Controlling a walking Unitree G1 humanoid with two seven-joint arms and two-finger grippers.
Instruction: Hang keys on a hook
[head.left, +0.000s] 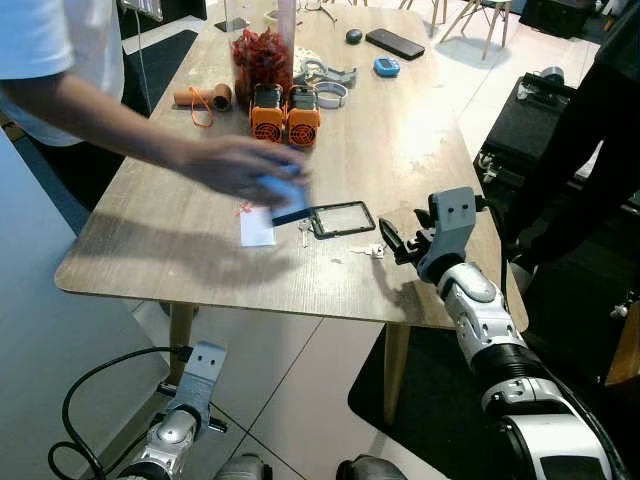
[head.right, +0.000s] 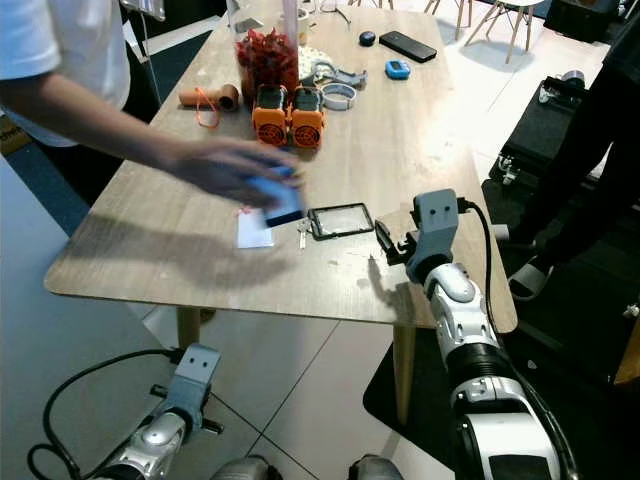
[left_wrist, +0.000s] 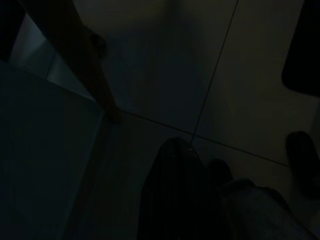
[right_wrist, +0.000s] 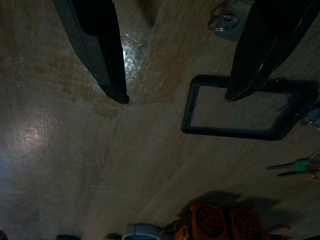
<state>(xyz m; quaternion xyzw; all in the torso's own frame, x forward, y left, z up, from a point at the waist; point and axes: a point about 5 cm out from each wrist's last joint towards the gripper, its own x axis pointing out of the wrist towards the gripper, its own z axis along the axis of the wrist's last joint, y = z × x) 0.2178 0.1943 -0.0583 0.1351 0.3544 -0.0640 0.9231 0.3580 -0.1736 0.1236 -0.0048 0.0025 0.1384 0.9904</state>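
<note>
A small silver bunch of keys (head.left: 372, 250) lies on the wooden table (head.left: 200, 260) near its front edge. Its ring (right_wrist: 225, 20) sits by one finger in the right wrist view. My right gripper (head.left: 400, 238) hovers low over the table just right of the keys, open, with nothing between its fingers (right_wrist: 100, 50). A second small key (head.left: 304, 232) lies beside a black-framed clear card holder (head.left: 343, 219). My left arm (head.left: 190, 400) hangs idle below the table edge, and its wrist view is very dark.
A person's blurred hand (head.left: 240, 165) holds a blue object (head.left: 285, 195) over a white card (head.left: 257, 228). Two orange fans (head.left: 285, 115), a red-filled jar (head.left: 262, 55), a phone (head.left: 394, 43) and several small items stand farther back. A person in black (head.left: 590, 140) stands at the right.
</note>
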